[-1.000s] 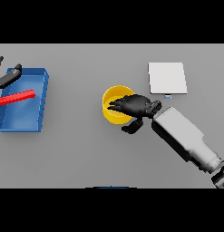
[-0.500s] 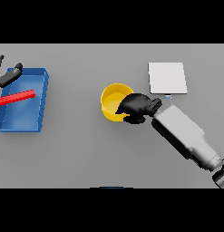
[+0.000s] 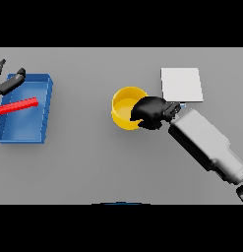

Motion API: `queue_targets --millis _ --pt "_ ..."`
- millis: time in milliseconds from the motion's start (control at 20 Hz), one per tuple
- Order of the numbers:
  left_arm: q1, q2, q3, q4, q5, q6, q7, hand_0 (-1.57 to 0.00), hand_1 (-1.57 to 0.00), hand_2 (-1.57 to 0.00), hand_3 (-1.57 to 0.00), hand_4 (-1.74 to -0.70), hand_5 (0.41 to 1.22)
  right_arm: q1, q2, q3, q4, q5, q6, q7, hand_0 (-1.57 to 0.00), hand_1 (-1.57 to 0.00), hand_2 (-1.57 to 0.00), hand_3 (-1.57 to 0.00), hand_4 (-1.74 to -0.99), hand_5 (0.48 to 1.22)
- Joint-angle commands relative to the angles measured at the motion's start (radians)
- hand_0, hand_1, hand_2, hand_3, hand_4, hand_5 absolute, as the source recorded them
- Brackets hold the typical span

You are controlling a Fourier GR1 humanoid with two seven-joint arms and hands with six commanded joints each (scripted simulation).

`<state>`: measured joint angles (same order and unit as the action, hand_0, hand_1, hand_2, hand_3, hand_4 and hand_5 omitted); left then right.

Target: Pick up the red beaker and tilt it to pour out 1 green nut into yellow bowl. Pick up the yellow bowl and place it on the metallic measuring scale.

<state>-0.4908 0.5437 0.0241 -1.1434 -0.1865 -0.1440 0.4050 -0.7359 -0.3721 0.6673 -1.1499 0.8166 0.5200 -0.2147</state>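
Seen from the head, the right hand [image 3: 150, 112] has its fingers curled over the right rim of the yellow bowl [image 3: 124, 107], gripping it. The scale [image 3: 181, 84] sits just beyond that hand. Far left, the left hand [image 3: 7, 82] rests with loose fingers by a blue tray [image 3: 43, 114] holding the red beaker [image 3: 16, 106].

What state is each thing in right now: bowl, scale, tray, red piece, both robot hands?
Yellow bowl: upright on the table, right rim gripped.
Right robot hand: fingers curled round the bowl's rim.
Metallic measuring scale: bare, bowl not on it yet.
Blue tray: flat on the table, holding the red piece.
Red piece: propped on the tray's left rim.
Left robot hand: open at the tray's far corner.
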Motion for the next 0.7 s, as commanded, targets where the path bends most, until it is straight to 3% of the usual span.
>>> queue_targets --millis 0,400,550,650 --pt "0.000 0.004 0.003 -0.006 0.002 -0.001 0.001 0.00 0.00 0.00 0.00 -0.77 0.706 -0.009 -0.009 -0.012 -0.025 -0.012 0.019 0.012 -1.54 -1.54 -1.45 -1.17 -1.730 1.214" --pt "0.000 -0.005 0.009 -0.010 0.021 -0.008 -0.012 0.00 0.00 0.00 0.00 -0.80 0.702 0.001 -0.068 -0.052 -0.150 -0.035 0.075 0.108 -1.57 -1.57 -1.49 -1.18 -1.739 1.219" --pt "0.010 -0.010 0.012 -0.027 0.033 -0.008 0.003 0.00 0.00 0.00 0.00 -0.81 0.703 -0.013 -0.076 -0.085 -0.146 -0.042 0.072 0.151 -1.53 -1.57 -1.52 -1.18 -1.740 1.220" --pt "0.010 -0.001 0.023 -0.034 0.046 -0.016 0.022 0.00 0.00 0.00 0.00 -0.82 0.717 -0.036 -0.107 -0.114 -0.120 -0.042 0.047 0.139 -1.54 -1.57 -1.49 -1.18 -1.740 1.220"
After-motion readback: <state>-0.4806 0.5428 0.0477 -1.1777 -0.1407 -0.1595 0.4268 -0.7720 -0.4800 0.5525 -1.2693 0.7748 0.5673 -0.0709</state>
